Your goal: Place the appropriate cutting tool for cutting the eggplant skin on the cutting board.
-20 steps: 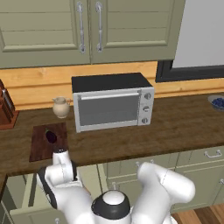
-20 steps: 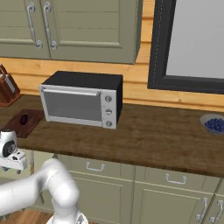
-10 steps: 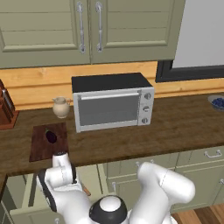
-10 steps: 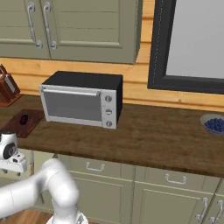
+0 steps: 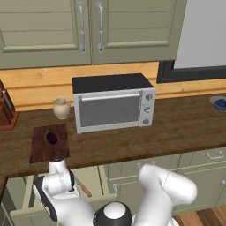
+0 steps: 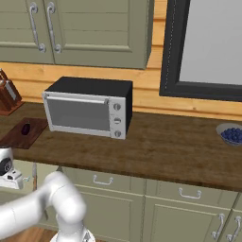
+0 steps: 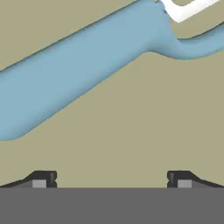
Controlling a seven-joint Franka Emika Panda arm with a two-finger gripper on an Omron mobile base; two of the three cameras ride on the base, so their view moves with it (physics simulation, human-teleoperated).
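Pincer [image 7: 111, 179] spread, empty, just above peeler [image 7: 83, 70] lying on drawer floor [image 7: 122, 140].

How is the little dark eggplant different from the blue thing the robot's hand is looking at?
The eggplant is dark purple, almost black; the peeler is light blue with a white head. The eggplant is a plump oval; the peeler is long, with a curved handle. The eggplant lies on the cutting board up on the counter; the peeler lies flat on a plain tan surface, right in front of the open gripper. Nothing holds either one.
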